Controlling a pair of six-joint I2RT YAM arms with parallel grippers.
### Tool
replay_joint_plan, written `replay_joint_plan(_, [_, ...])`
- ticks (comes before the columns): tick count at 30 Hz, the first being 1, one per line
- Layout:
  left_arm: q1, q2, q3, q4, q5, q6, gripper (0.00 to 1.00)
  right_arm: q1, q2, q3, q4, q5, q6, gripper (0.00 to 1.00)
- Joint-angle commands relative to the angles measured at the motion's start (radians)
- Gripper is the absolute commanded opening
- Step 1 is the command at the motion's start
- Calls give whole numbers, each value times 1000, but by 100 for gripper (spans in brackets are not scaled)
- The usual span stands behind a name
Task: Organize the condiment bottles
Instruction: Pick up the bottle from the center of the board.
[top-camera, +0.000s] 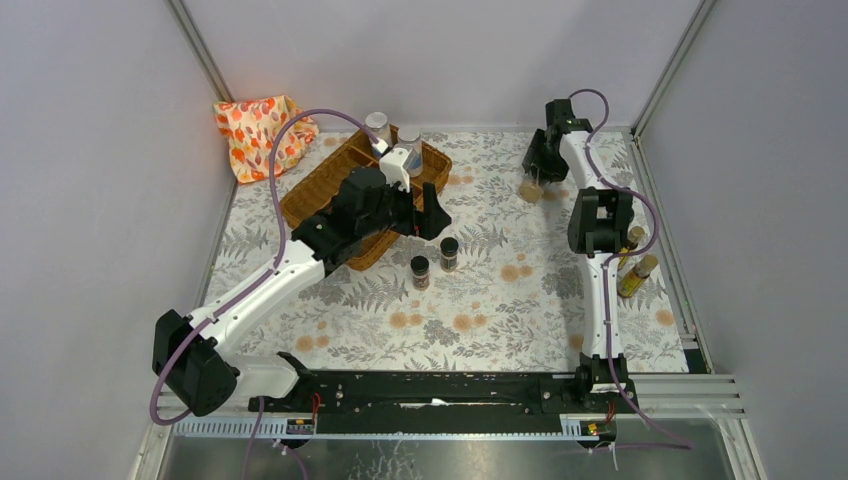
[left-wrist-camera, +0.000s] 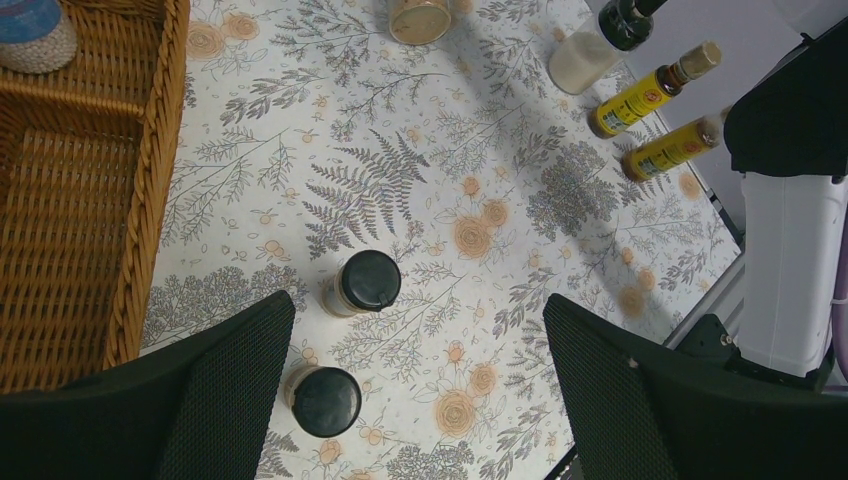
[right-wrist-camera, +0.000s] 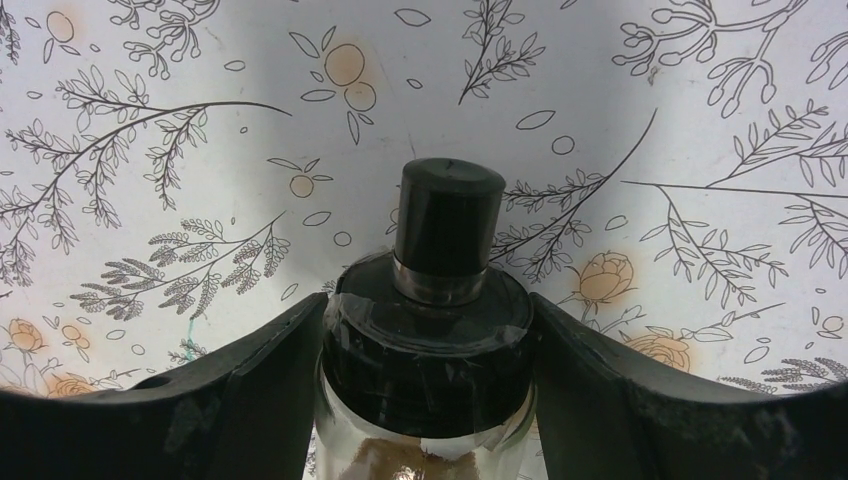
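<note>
Starting big with the bench (top-camera: 480, 310), covered edge to edge in a leafy floral print. Over on the far left, lying on it at a slant, the brown wicker tray (top-camera: 320, 185), partly hidden under the left arm. Just beyond that, bunched in the far left corner, the orange-patterned cloth (top-camera: 255, 135).

Now to the left hand (left-wrist-camera: 415, 310): spread wide, gripping nothing, hovering above the bench just right of the tray. Across to the right hand (right-wrist-camera: 428, 325), far right of centre: pinching a clear black-capped bottle (right-wrist-camera: 445, 230) at the shoulder, one finger on each side, with brownish contents showing low in the glass. No telling from here whether set on the bench or lifted off it.

Back to the tray for the two silver-lidded jars (top-camera: 378, 125), upright side by side at its far end. Along the right edge of the bench, two slim yellow bottles (left-wrist-camera: 650, 92), close together, with a pale-filled dark-capped bottle (left-wrist-camera: 585, 60) just beside them.

Finishing small with two black-capped spice jars (left-wrist-camera: 368, 280), upright near the middle of the bench, near each other but not touching, just right of the tray and below the spread left hand.
</note>
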Motion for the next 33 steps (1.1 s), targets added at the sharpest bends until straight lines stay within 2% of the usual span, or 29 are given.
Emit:
replay_joint_plan(1, [6, -30, -9, 16, -7, 0, 99, 31, -62, 15, -2, 46, -63, 0])
replay_joint_plan(10, [9, -24, 11, -11, -38, -28, 99, 91, -229, -105, 162, 154, -230, 0])
replay_joint_plan(16, [8, -31, 26, -42, -41, -51, 99, 128, -355, -252, 276, 200, -293, 0])
replay_joint_plan(23, [8, -43, 43, -83, -55, -82, 99, 177, -462, -382, 335, 210, -328, 0])
replay_joint_plan(33, [9, -94, 86, -165, -235, -147, 99, 300, -575, -451, 381, 200, -388, 0])
